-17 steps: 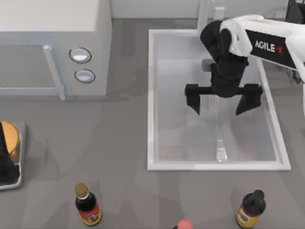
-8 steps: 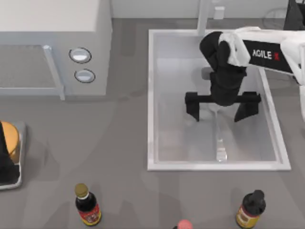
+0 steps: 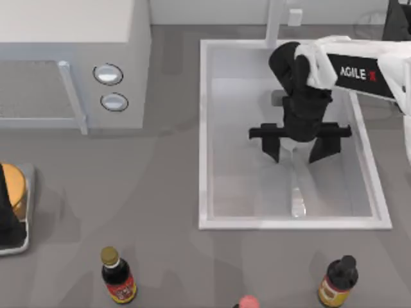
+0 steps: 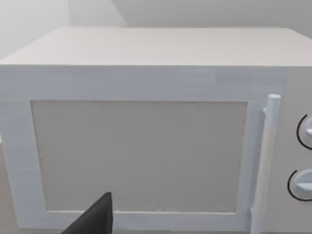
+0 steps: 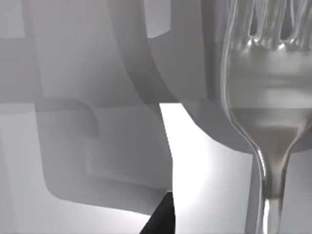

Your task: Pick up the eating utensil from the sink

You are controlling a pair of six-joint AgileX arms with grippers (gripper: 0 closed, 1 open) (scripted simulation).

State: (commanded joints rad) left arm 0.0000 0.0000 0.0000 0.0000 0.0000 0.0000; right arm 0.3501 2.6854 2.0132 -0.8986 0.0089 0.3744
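The left gripper (image 3: 8, 221) sits parked at the table's nine o'clock edge, facing the white microwave with two round knobs (image 4: 146, 131); whether its fingers are spread I cannot tell. At two o'clock, the large white rectangular sink (image 3: 204, 135) holds the slim silver metal fork (image 3: 297, 189), lying flat on the basin floor. The right gripper (image 3: 297, 149) hangs low over the fork's upper part, fingers spread to either side.

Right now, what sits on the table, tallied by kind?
Microwave: 1
Sink: 1
Fork: 1
Bottles: 3, namely
Tray: 1
Round orange-brown item: 1
Total: 8
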